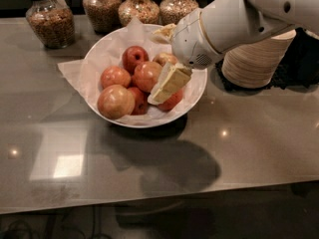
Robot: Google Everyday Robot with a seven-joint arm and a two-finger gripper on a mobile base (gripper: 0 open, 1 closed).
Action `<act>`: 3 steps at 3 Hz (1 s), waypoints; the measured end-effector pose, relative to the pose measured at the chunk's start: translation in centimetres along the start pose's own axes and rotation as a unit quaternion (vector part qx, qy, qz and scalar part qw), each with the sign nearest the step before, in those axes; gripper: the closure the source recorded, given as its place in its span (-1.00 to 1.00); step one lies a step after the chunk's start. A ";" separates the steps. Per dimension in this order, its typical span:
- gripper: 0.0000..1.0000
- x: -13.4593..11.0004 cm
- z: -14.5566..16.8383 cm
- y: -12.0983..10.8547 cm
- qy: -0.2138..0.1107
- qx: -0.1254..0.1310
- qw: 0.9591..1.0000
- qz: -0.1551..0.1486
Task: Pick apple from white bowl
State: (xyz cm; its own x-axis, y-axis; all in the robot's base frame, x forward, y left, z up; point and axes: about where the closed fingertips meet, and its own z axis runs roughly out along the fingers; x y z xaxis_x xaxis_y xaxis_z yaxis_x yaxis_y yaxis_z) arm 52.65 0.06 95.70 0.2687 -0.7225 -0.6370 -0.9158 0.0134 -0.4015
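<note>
Counter: glossy grey stone countertop [239, 148], hard and reflective; dim room, grain-filled glass jars [50, 21] behind, stacked tan paper bowls [256, 59] to the right.
Bowl: wide white paper-lined bowl [149, 124], mid-counter.
Gripper: cream two-finger gripper [158, 94], above the bowl, just right of the apple; open.
Apple: large red-orange apple with pale blush [147, 75], mid-bowl among other apples; probably firm, weighty, waxy-slick and easily bruised. Pinch across its widest sides.

We found the gripper [158, 94] above the white bowl [195, 94] on the table [259, 148], jars [138, 8] behind it, stacked bowls [255, 59] to its right.

Gripper [158, 96] centre, tilted down-left, arm [234, 19] from right
</note>
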 end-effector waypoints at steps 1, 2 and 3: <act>-0.56 0.2 0.4 -0.1 0.003 0.003 1.000 -0.002; -0.44 0.6 1.0 -0.3 0.010 0.007 1.000 -0.005; -0.42 1.0 1.5 -0.5 0.016 0.010 1.000 -0.007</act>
State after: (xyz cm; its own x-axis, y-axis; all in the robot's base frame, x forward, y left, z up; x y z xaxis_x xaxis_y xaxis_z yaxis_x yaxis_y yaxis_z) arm 53.81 0.36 94.24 0.2707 -0.7449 -0.6098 -0.9057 0.0176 -0.4237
